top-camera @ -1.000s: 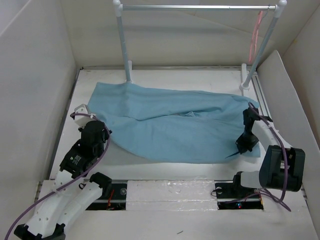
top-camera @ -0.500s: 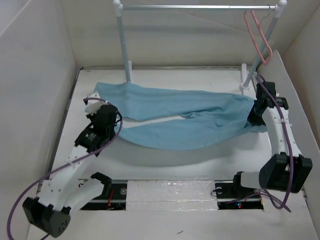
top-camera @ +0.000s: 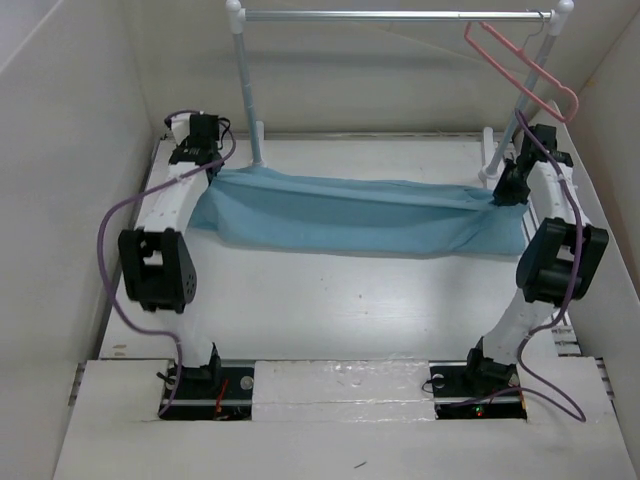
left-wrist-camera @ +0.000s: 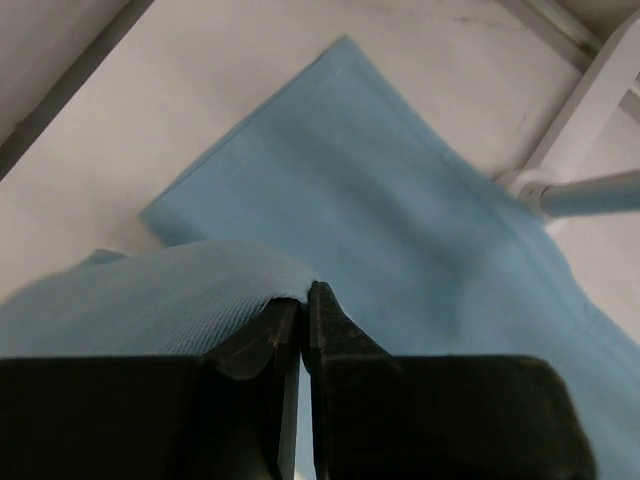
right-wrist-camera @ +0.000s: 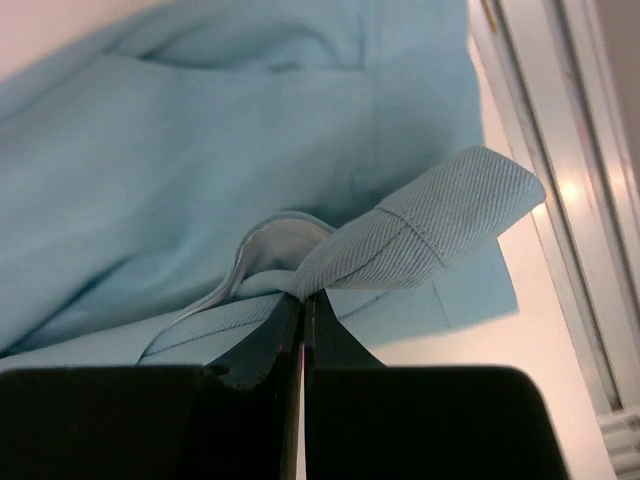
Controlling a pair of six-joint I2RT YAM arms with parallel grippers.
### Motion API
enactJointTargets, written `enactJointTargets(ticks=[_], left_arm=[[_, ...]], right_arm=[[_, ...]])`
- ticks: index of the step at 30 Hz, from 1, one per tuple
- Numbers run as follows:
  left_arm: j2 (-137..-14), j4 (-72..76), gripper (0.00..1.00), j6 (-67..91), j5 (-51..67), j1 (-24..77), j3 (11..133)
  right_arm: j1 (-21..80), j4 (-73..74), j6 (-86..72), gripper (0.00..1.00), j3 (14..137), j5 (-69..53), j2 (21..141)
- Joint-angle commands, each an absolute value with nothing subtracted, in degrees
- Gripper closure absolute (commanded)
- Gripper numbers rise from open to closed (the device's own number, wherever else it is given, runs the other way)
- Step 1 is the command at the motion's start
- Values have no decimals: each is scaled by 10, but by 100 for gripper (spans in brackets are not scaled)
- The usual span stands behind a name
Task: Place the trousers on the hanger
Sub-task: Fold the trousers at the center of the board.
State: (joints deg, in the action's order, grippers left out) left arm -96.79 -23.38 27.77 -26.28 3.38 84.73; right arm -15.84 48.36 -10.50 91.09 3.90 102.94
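The sky-blue trousers (top-camera: pixel 350 212) lie folded lengthwise in a long band across the far part of the table. My left gripper (top-camera: pixel 214 172) is shut on their left end; the left wrist view shows the cloth (left-wrist-camera: pixel 330 200) pinched at the fingertips (left-wrist-camera: pixel 303 300). My right gripper (top-camera: pixel 500 192) is shut on the right end; the right wrist view shows a folded waistband corner (right-wrist-camera: pixel 440 225) clamped at the tips (right-wrist-camera: pixel 303 300). The pink hanger (top-camera: pixel 520 68) hangs by its hook at the right end of the rail, above my right gripper.
A silver rail (top-camera: pixel 390 15) on white posts (top-camera: pixel 245 80) spans the back of the table. The right post's base (top-camera: pixel 490 160) stands close to my right gripper. White walls enclose the table on the left, back and right.
Both arms have stretched toward the back, carrying the near edge of the trousers over so the cloth is folded into a narrow band. The hanger has swung into a wider view.
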Motion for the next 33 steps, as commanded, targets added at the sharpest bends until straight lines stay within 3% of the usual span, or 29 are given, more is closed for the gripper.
enactJointTargets(ticks=[1,6,8,9,10,11,12,13,16,20,23,25,26,27,28,33], left_arm=[[-1064,-223,100,233,-315,16,969],[-1236,-257,100,213,-304,16,1183],[-1246,-251,100,200,-297,16,1205],[-1259,-245,86,194,-268,9,1208],[-1263,-243,34,190,-253,3,1208],[-1268,-253,21,185,-244,3,1208],[-1275,-273,16,191,-262,3,1213],[-1273,-310,10,196,-274,3,1214],[-1177,-293,3,220,-306,-10,1104],[-1069,-244,4,257,-247,-66,929],[-978,-195,16,306,-130,-136,781],[-937,-152,19,326,-41,-165,717],[-931,-142,19,349,-16,-179,667],[-926,-132,18,358,26,-197,650],[-929,-118,17,369,37,-197,636],[-979,-77,18,444,77,-202,612]], right_arm=[[-179,399,-83,100,986,50,1072],[-173,371,-90,100,1076,34,1175],[-173,374,-91,100,1105,42,1192],[-173,380,-91,98,1117,38,1200],[-173,377,-91,84,1125,12,1205],[-173,375,-90,66,1134,4,1213],[-173,383,-84,49,1139,-27,1223],[-173,392,-77,43,1141,-50,1227],[-173,345,-69,37,1054,-75,1169],[-173,281,-75,35,937,-102,1086],[-173,242,-68,36,828,-125,1015],[-173,215,-62,45,745,-134,982],[-173,207,-61,55,720,-139,950],[-173,190,-60,85,695,-145,935],[-173,183,-55,100,653,-157,926],[-173,169,-33,99,578,-188,873]])
